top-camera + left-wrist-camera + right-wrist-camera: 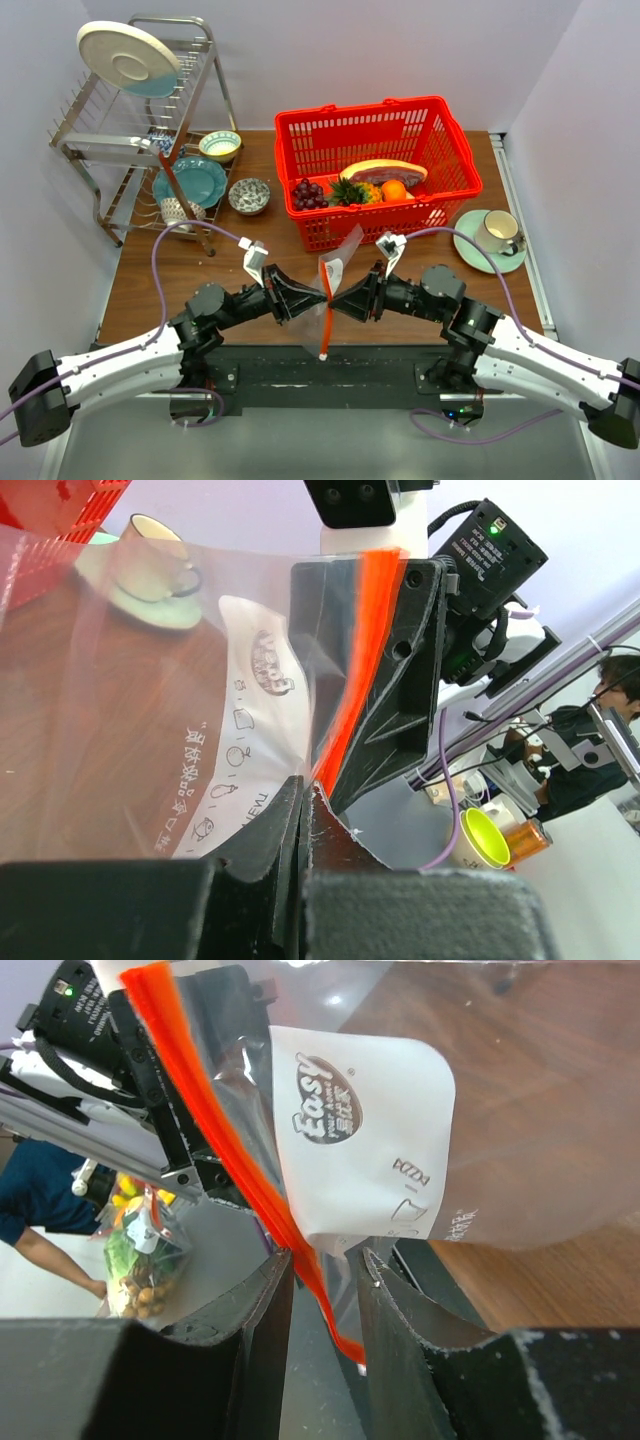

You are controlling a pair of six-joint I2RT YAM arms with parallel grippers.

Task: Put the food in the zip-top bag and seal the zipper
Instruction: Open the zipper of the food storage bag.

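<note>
The clear zip-top bag [343, 258] hangs above the table's near edge between both grippers, its red-orange zipper [326, 312] running down. My left gripper [321, 294] is shut on the bag's zipper edge [365, 650]. From the other side my right gripper [339, 297] stands open, its jaws apart around the zipper [215, 1130], which runs between them below the white label [370, 1150]. The food lies in the red basket [300, 130]: grapes [307, 193] and a pineapple [352, 192]. The bag looks empty.
The basket also holds a watermelon slice [383, 171] and an orange [394, 189]. A dish rack [140, 110] with a plate stands at the back left, with bowls [249, 196] and a teal plate [190, 182] beside it. A cup on a saucer [492, 236] sits at the right.
</note>
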